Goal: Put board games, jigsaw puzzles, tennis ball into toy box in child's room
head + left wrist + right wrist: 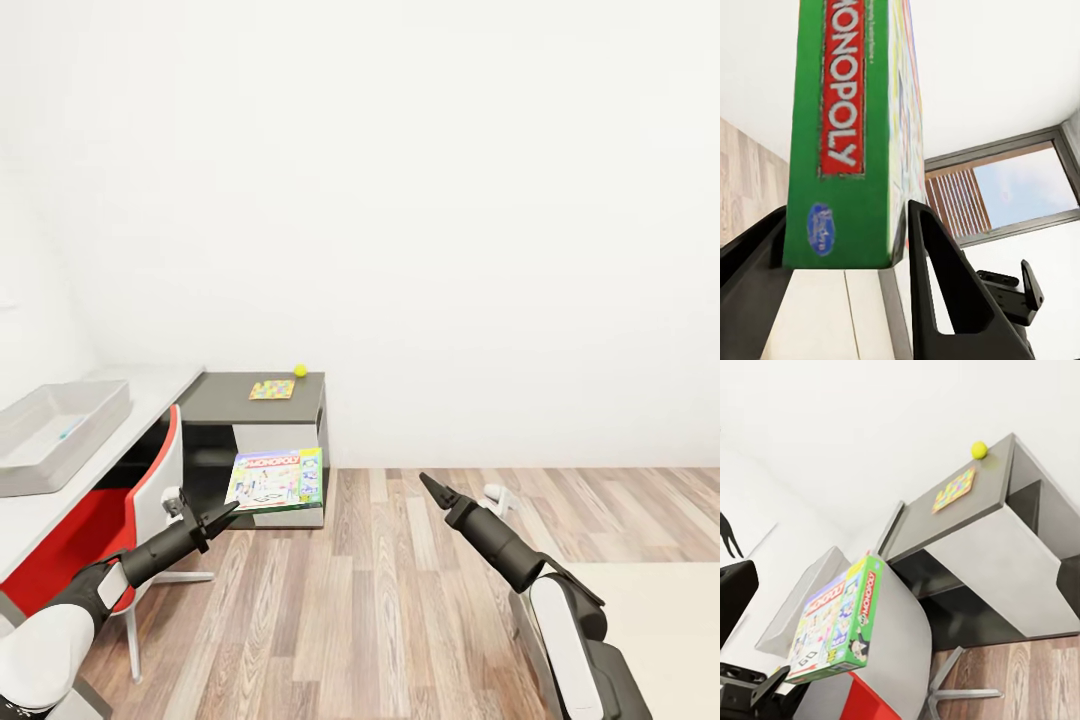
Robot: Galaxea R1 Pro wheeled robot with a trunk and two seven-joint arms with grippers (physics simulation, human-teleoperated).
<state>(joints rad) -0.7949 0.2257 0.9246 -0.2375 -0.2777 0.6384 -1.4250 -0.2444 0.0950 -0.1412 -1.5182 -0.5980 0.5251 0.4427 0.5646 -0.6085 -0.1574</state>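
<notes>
While the robot faces the desk, its left gripper (222, 517) is up front, clamped on the Monopoly box (276, 480), and the left wrist view confirms it: both fingers (937, 292) press the green edge of the box (844, 135), one on each side. It's held by its lower edge so the printed face stands up and leans toward us, clear of the floor, which looks like a carrying hold, not a placing one. Over on the other side, the right gripper (432, 487) hangs in open air above the wood-plank floor (400, 600), carrying nothing; its fingers read as a narrow point, though I can't tell for sure how far apart they sit. Just behind the left arm, the red chair (100, 520) is tucked under the pale desk top, and it could get in the way of a reach. Up on that pale top sits the grey toy box (50, 440), well to the left of the held game, so I'd judge the box needs swinging left and up over the rim. Further back, on the dark lower section of the table (230, 400), a jigsaw puzzle (272, 389) lies flat with the tennis ball (300, 370) just beyond it, near the wall. Both are waiting their turn.
</notes>
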